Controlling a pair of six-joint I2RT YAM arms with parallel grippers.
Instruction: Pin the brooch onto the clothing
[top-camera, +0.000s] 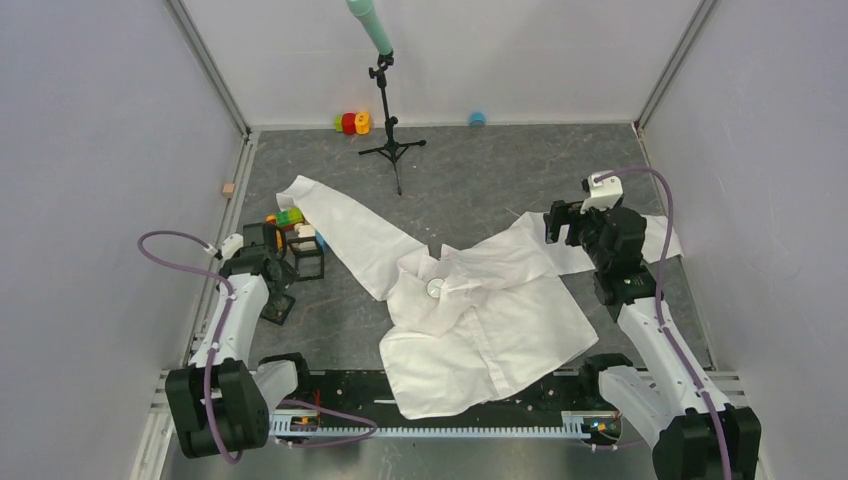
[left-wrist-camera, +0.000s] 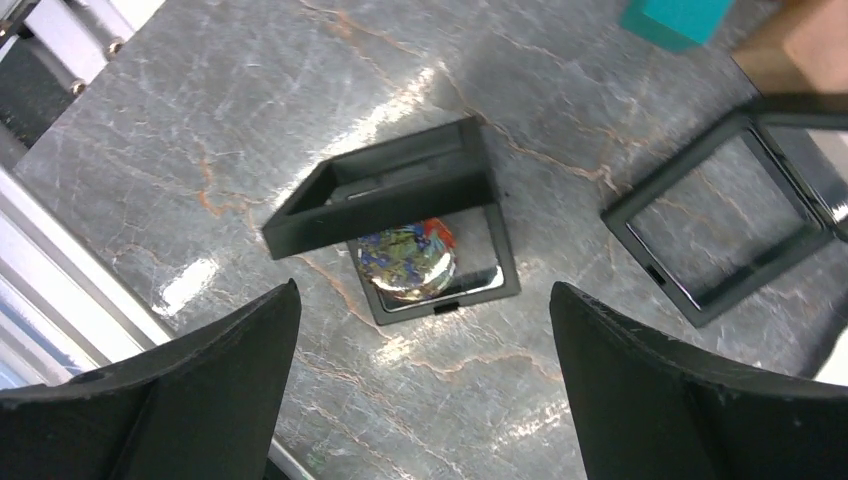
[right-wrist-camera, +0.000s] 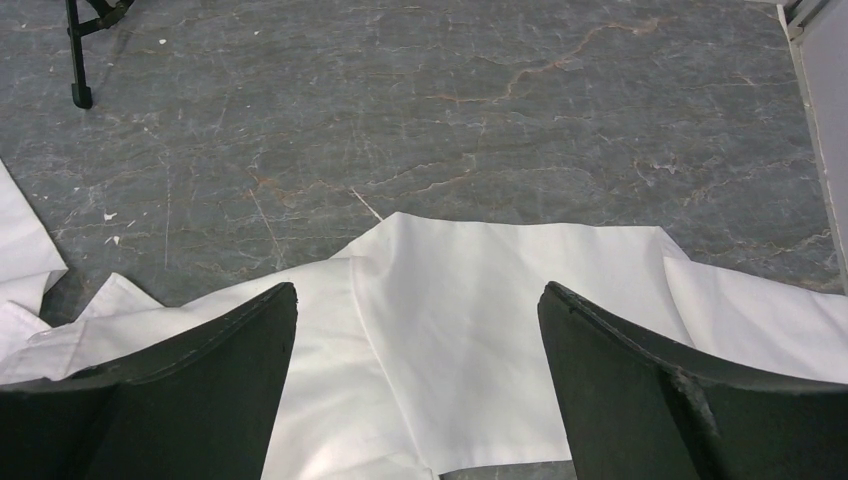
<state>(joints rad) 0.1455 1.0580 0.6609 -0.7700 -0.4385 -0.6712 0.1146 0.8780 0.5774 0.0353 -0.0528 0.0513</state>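
Observation:
The white shirt (top-camera: 480, 320) lies crumpled in the middle of the table, one sleeve reaching to the far left. It also fills the lower part of the right wrist view (right-wrist-camera: 470, 330). A round, multicoloured brooch (left-wrist-camera: 405, 262) with an orange-red top lies in an open black box (left-wrist-camera: 440, 300) with its lid (left-wrist-camera: 385, 195) tipped up. My left gripper (left-wrist-camera: 425, 400) is open and empty, hovering just short of that box; it also shows in the top view (top-camera: 272, 270). My right gripper (right-wrist-camera: 418, 390) is open and empty above the shirt's right side, also in the top view (top-camera: 562, 225).
A second open black box (left-wrist-camera: 730, 230) lies right of the first. A small pale round disc (top-camera: 435, 288) rests on the shirt near the collar. Toy blocks (top-camera: 288, 218) sit beside the boxes. A tripod stand (top-camera: 388, 110), more toys (top-camera: 352, 123) and a wooden cube (top-camera: 229, 189) are at the back.

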